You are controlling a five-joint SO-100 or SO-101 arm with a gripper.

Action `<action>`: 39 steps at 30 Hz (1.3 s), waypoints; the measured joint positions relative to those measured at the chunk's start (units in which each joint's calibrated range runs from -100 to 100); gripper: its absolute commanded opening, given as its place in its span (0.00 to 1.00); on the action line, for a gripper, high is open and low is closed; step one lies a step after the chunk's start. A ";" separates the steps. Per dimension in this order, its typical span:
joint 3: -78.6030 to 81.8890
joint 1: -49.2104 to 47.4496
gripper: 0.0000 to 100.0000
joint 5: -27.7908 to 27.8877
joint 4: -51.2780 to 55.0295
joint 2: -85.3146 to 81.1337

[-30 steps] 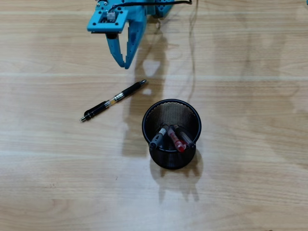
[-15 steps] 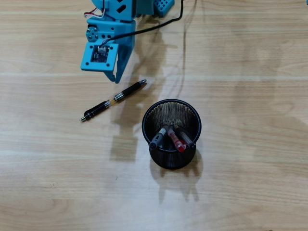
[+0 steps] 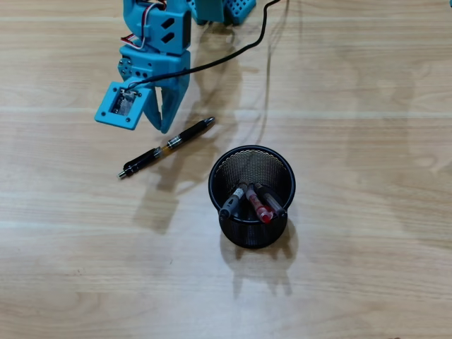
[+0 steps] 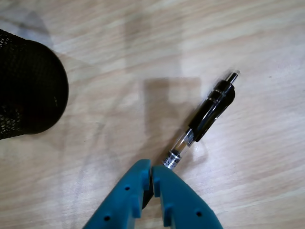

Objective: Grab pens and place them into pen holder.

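in the wrist view the blue gripper (image 4: 151, 179) fills the bottom edge, its two fingers pressed together with only a thin dark seam between them and nothing caught in that seam. just past the fingertips lies the black pen with the yellow band (image 4: 206, 115), flat on the wooden table (image 4: 119, 86) and slanting up to the right; its clear section and a small metal ring sit right at the fingertips (whether they touch, the picture does not settle), and its clip end points toward the upper right. farther off, at the left edge, the dark mesh wall of the pen holder (image 4: 28, 90) bulges into view, well apart from the pen.

the overhead view shows the same layout from above. the gripper (image 3: 164, 127) hangs near the top left, closed, tips pointing down at the table just above the middle of the loose pen (image 3: 167, 147), which lies on a diagonal from lower left to upper right. the pen holder (image 3: 285, 169) stands upright to the right of and below the pen, clear of it. inside it lean three pens, side by side against the lower rim: a grey-and-clear pen (image 3: 232, 201), a red-and-clear pen (image 3: 258, 204), and a black-and-clear pen (image 3: 272, 200). a black cable (image 3: 240, 51) curves from the arm across the table top.
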 measured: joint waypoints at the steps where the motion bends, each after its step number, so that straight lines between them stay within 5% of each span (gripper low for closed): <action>1: 0.00 0.00 0.02 -0.05 0.09 0.17; 12: -1.42 -0.67 0.05 -4.11 15.80 0.25; 17: -1.86 -0.76 0.23 -4.32 15.88 0.93; 33: -9.94 -5.91 0.23 -7.13 16.14 15.46; 39: -10.12 -6.19 0.23 -7.49 7.94 22.43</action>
